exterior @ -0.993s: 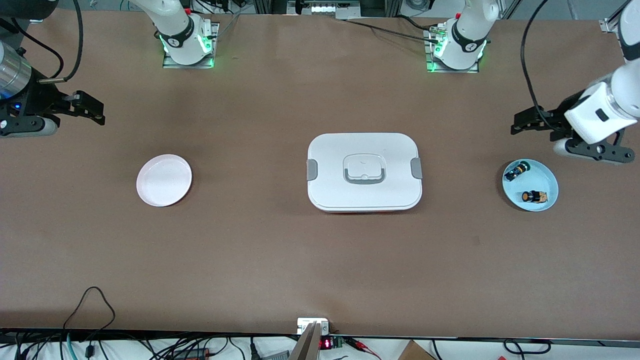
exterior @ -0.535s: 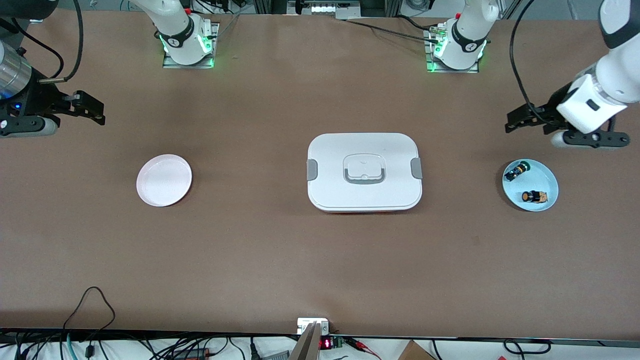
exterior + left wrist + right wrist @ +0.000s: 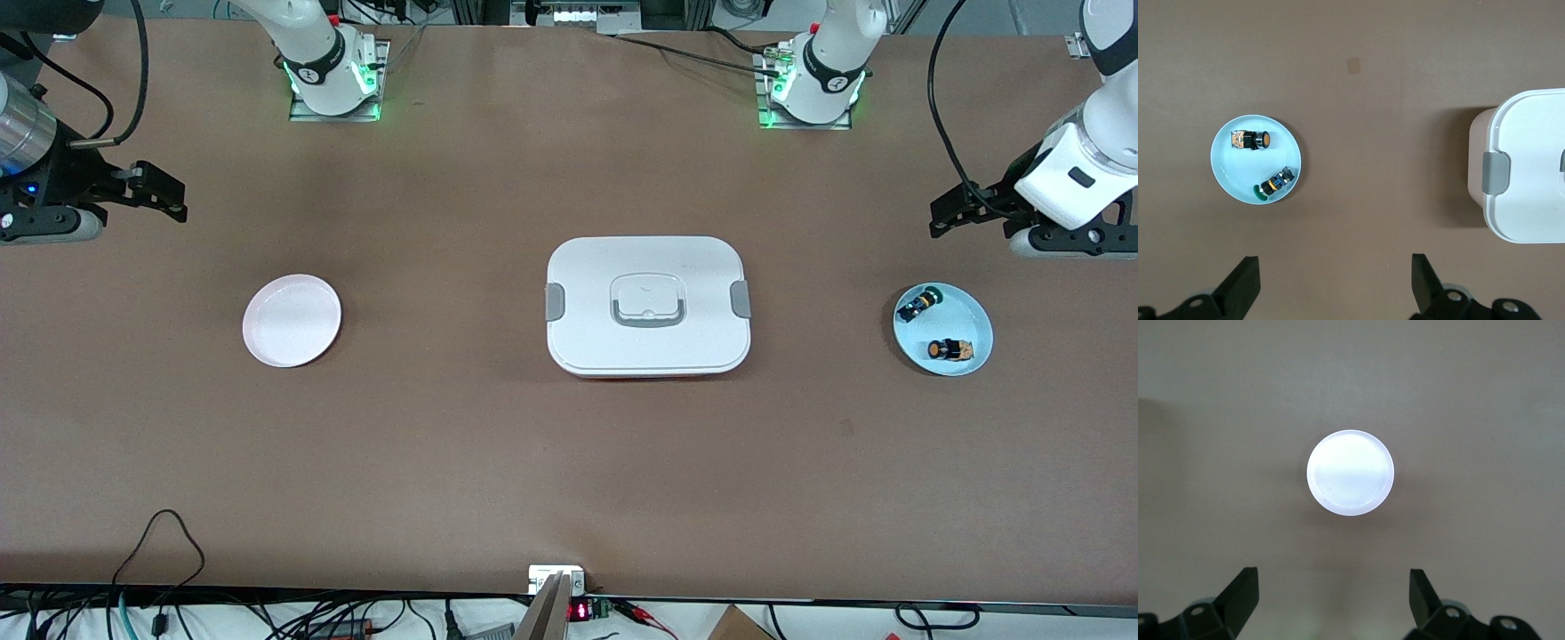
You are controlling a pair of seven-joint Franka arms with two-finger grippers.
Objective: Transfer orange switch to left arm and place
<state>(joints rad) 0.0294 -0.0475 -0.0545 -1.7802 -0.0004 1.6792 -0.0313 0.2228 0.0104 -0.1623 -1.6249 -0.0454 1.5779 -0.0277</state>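
Note:
The orange switch point(image 3: 946, 349) lies in a light blue plate point(image 3: 969, 316) at the left arm's end of the table, with a similar green-tipped switch point(image 3: 917, 305) beside it. In the left wrist view the orange switch point(image 3: 1252, 141) and the green-tipped switch point(image 3: 1275, 185) lie in the same plate point(image 3: 1231, 170). My left gripper point(image 3: 949, 216) hangs open and empty over bare table next to that plate; its own view point(image 3: 1336, 270) shows wide-apart fingers. The white box point(image 3: 647, 307) sits mid-table. My right gripper point(image 3: 164, 194) waits open and empty at the right arm's end.
A pale pink plate point(image 3: 292, 320) lies empty between the box and the right arm's end; the right wrist view shows it point(image 3: 1350, 472) past the open right gripper point(image 3: 1333, 583). The box's end with a grey clip point(image 3: 1498, 173) shows in the left wrist view.
My left gripper has shifted a little toward the left arm's end of the table, still beside the blue plate. The right arm, the switches and the box have not moved.

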